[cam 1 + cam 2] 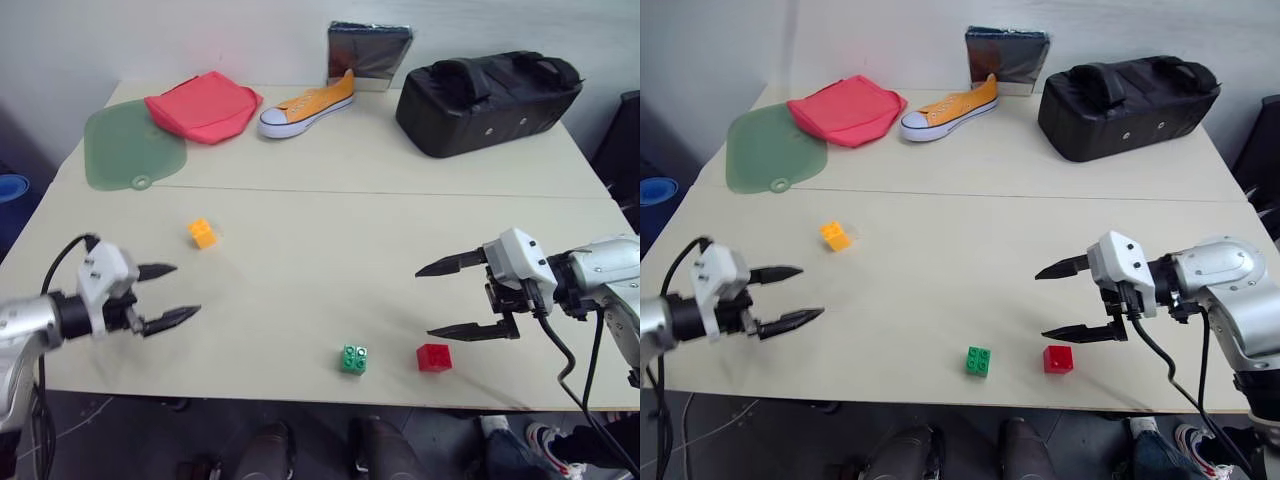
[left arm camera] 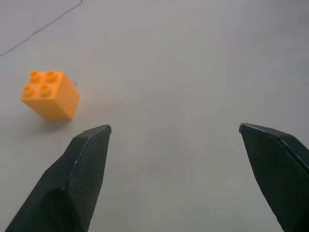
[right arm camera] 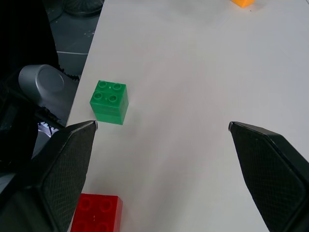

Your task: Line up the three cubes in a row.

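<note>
Cubes of studded toy-brick plastic lie scattered on the pale beige table (image 1: 330,215), not yet in a row. The small green cube (image 1: 353,358) and the small red cube (image 1: 434,357) sit near each other close to the front edge, apart but roughly level with one another. The small orange-yellow cube (image 1: 203,233) rests well apart from them, further back and toward the robot's left.

The left gripper (image 1: 172,295) hovers over the table near its left front edge, jaws spread wide and holding nothing; the orange-yellow cube lies just ahead of its fingertips in the left wrist view. The right gripper (image 1: 452,298) hangs just beside and above the red cube, jaws likewise wide apart and empty.

By my reading, the step in hand is the approach: no cube is gripped. Since green and red already form the start of a line, the next move probably calls for the left gripper to reach forward, straddle the orange-yellow cube, close on it, and carry it down beside the green one. The cube is tiny against the wide jaws, so centring matters.
</note>
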Controlling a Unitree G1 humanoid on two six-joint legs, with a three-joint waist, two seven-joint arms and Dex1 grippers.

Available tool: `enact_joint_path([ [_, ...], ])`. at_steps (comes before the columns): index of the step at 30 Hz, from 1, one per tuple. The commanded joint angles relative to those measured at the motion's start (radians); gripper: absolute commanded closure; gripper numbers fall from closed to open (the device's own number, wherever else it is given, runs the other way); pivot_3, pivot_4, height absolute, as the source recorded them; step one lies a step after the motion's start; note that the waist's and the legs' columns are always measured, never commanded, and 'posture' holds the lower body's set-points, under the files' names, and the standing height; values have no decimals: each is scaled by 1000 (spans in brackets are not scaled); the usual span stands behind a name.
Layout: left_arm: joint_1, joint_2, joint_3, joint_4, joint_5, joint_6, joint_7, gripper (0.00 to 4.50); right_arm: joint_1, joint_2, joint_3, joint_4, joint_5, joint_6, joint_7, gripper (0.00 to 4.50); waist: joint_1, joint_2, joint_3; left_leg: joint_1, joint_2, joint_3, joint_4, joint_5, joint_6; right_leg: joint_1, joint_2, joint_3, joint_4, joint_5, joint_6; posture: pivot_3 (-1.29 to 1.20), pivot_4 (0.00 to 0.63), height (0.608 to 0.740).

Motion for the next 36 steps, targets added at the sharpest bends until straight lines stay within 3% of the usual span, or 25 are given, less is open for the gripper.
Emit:
enact_joint_path([
  [1, -255, 34, -120, 280, 93, -128, -51, 24, 23, -6, -35, -52, 18, 10, -17, 0, 4, 0, 0, 0, -1, 0, 0, 0, 0, 0, 0, 0, 1, 0, 0, 0, 150, 740],
  [7, -658, -48, -300, 755, 235, -261, -95, 24, 80, -1, -65, -120, 32, 35, -65, 0, 2, -1, 0, -3, -2, 3, 4, 0, 2, -2, 0, -4, 7, 1, 2, 0, 150, 740],
  [10, -760, -72, -357, 929, 296, -339, -120, 24, 98, 2, -79, -140, 32, 40, -89, 0, 0, -1, 0, -4, -1, 6, 6, 0, 2, -3, 1, -7, 8, 1, 2, 0, 150, 740],
  [16, -892, -112, -426, 1188, 408, -456, -70, 24, 131, 6, -112, -179, 37, 51, -145, 0, 4, -2, 0, -4, -1, 8, 7, 0, 2, -5, 1, -7, 10, 1, 3, 0, 150, 740],
  [25, -952, -152, -430, 1321, 464, -509, -27, 24, 174, -3, -146, -224, 63, 79, -172, 0, 4, -4, 1, -5, -1, 6, 10, 0, 3, -5, 0, -5, 12, 1, 3, 0, 150, 740],
  [29, -955, -167, -435, 1349, 493, -500, 21, 605, 168, -4, -146, -228, 68, 86, -178, 0, 2, -4, 1, -6, 0, 6, 11, 0, 3, -5, 0, -5, 12, 1, 3, 0, 150, 740],
  [36, -957, -184, -422, 1360, 499, -503, 31, 2813, 163, -9, -148, -230, 72, 92, -181, 0, 4, -4, 1, -6, 0, 6, 12, 0, 3, -5, 0, -5, 12, 1, 3, 0, 150, 740],
])
